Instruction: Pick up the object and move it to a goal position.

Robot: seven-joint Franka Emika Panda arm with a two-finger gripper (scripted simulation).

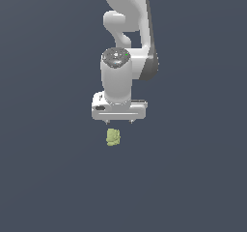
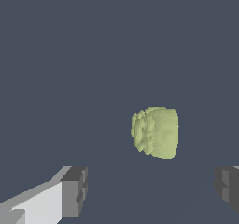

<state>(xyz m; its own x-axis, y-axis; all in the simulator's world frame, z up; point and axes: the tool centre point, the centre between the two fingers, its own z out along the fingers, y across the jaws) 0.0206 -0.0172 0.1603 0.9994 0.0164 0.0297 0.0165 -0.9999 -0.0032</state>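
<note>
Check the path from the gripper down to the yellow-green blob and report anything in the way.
Nothing visible blocks it. In the exterior view the gripper hangs open above the blob, with only bare dark surface around it. The wrist view shows the blob ahead of the spread fingers, untouched. No goal marker is visible.

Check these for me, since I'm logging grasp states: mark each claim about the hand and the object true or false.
1. The hand is open. True.
2. The yellow-green object is clamped between the fingers. False: it lies apart from them, ungrasped.
3. In the exterior view the object sits below the hand. True.
4. Several objects are in the scene. False: only one shows.
</note>
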